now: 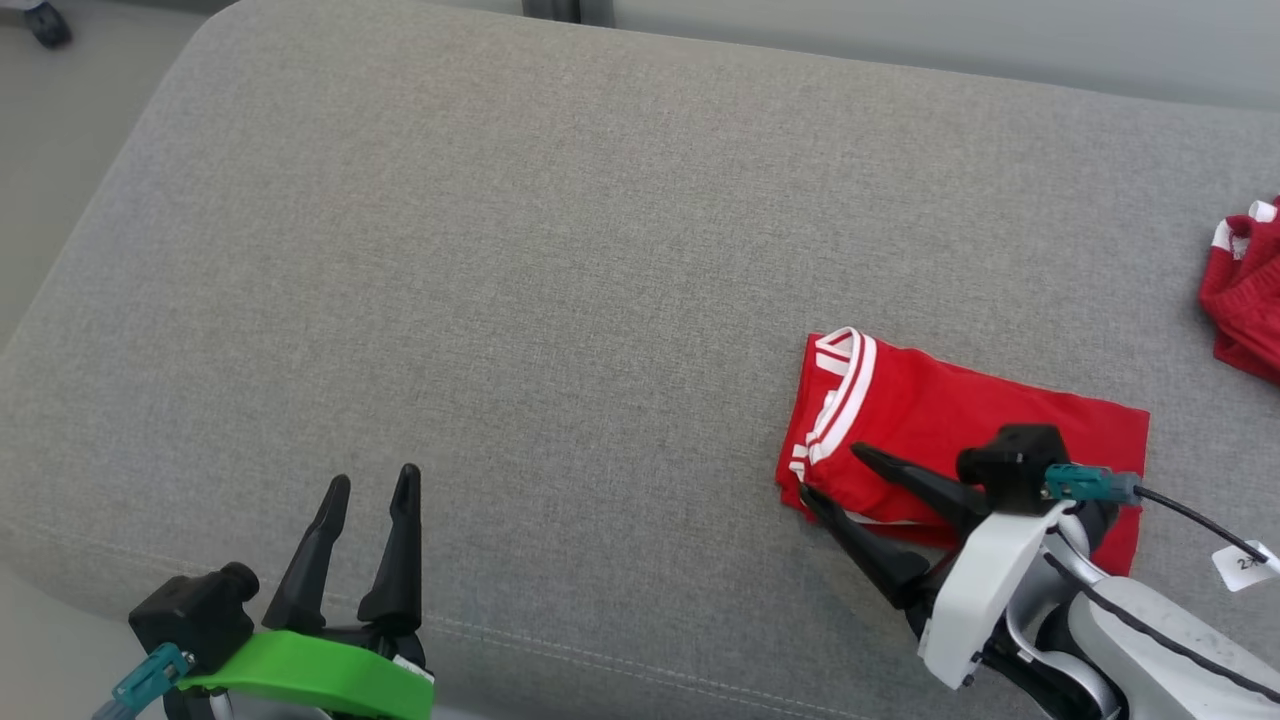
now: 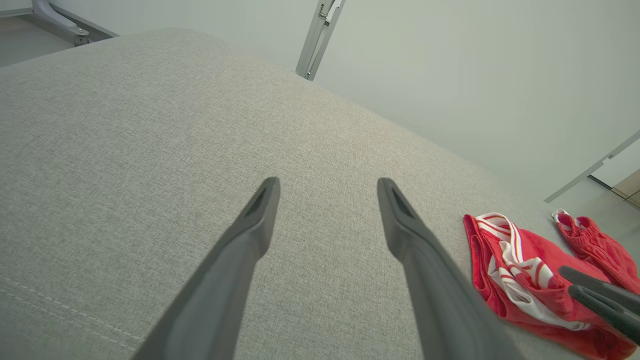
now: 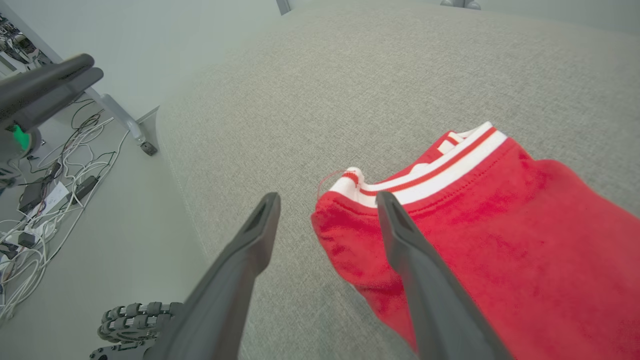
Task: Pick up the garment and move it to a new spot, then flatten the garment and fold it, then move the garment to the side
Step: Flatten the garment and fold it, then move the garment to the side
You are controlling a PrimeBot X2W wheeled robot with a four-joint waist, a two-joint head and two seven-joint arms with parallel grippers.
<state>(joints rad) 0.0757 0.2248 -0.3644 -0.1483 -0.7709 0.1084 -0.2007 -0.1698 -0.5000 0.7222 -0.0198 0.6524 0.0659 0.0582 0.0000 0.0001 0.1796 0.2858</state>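
The garment (image 1: 960, 415) is red with white-striped trim, folded into a flat rectangle on the grey cushion (image 1: 500, 250), toward my right front. My right gripper (image 1: 830, 470) angles over its near left corner, jaws wide and gripping nothing; one finger crosses the red cloth, the other bare cushion. My left gripper (image 1: 374, 476) hovers by the front seam, jaws spread, empty. Broad bare cushion lies between them. Another red bundle (image 1: 1245, 290) sits at the right edge.
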